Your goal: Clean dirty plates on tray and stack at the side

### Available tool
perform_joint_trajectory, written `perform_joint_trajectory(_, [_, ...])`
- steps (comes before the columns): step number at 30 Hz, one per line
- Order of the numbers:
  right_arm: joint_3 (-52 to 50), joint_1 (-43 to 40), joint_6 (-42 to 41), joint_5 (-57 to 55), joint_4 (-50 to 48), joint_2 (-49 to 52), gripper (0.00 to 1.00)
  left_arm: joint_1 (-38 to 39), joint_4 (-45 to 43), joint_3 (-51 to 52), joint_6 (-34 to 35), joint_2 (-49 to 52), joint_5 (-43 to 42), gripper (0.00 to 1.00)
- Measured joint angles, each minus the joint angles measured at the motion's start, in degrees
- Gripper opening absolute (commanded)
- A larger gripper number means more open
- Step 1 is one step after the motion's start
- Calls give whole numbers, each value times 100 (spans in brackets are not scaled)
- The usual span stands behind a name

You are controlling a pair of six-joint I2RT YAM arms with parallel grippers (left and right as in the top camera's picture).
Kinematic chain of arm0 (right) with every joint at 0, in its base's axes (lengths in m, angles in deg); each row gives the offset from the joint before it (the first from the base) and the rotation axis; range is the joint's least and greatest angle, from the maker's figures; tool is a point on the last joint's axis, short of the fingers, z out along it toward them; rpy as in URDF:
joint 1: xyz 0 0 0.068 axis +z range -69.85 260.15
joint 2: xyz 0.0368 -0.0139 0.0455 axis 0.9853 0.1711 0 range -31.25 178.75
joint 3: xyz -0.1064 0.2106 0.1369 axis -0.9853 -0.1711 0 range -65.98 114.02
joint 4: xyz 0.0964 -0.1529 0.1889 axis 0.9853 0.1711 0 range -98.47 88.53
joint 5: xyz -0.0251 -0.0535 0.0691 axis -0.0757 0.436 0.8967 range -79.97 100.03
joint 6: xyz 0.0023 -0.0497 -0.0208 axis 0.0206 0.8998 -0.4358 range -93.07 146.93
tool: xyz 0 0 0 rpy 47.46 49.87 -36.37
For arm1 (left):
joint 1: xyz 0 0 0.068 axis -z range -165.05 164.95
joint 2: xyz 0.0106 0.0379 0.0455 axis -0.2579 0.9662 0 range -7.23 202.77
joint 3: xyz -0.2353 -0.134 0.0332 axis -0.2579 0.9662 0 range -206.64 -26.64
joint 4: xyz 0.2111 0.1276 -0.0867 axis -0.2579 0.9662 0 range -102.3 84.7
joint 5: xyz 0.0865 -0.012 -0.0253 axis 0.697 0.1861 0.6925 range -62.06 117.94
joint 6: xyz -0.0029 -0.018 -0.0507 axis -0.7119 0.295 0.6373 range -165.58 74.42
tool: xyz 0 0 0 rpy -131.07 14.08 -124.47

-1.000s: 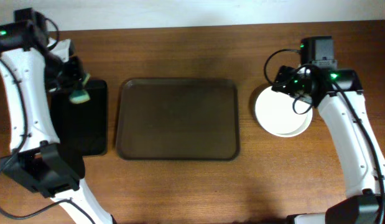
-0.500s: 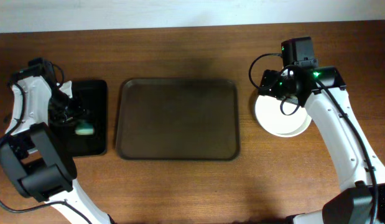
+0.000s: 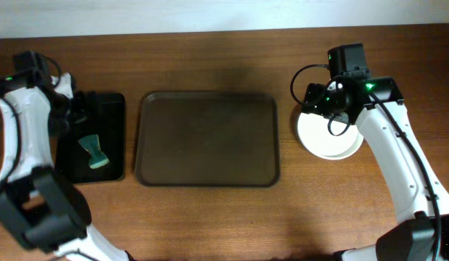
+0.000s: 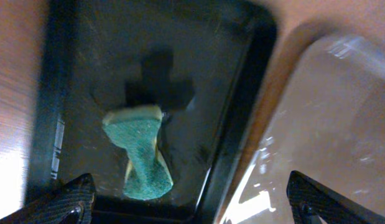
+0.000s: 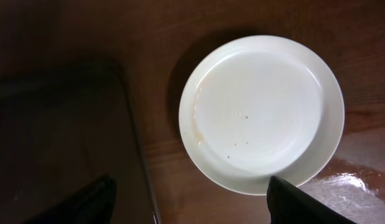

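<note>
Left fingers (image 4: pixel 193 200) spread wide, empty, hovered above small black tray (image 3: pixel 112 109) at bench's 9 o'clock. Green sponge (image 3: pixel 93 152) lay loose inside it. Large brown tray (image 3: pixel 207 138) at centre held no plates. Plates (image 3: pixel 322 141) sat stacked on bench at its 3 o'clock; count unclear, top one white with few tiny specks. Right fingers (image 5: pixel 198 202) wide apart, empty, pointed down over stack. Task looked nearly finished; probably only arm retreat left.
</note>
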State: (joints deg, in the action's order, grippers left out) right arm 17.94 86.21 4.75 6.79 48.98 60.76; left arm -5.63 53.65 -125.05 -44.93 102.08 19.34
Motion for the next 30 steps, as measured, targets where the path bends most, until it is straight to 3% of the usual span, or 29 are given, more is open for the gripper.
perform_joint_trajectory(5, [776, 0, 269, 96, 544, -144, 83, 20, -92, -192, -2, -1071, -66, 99])
perform_joint_trajectory(12, [2149, -2, 470, 125, 1541, -503, 87, 24, -90, -201, -2, -1119, -103, 99])
perform_joint_trajectory(13, [2299, -2, 474, 125, 1635, -573, 99, 24, -87, -201, -2, -1119, -103, 99])
perform_joint_trajectory(20, [2577, 0, 505, 142, 1996, -1318, 98, 24, -90, -201, -2, -1117, -103, 99])
perform_joint_trajectory(30, [2581, -2, 577, 4, 2022, -1228, 98, 24, -85, -201, -2, -1117, -103, 99])
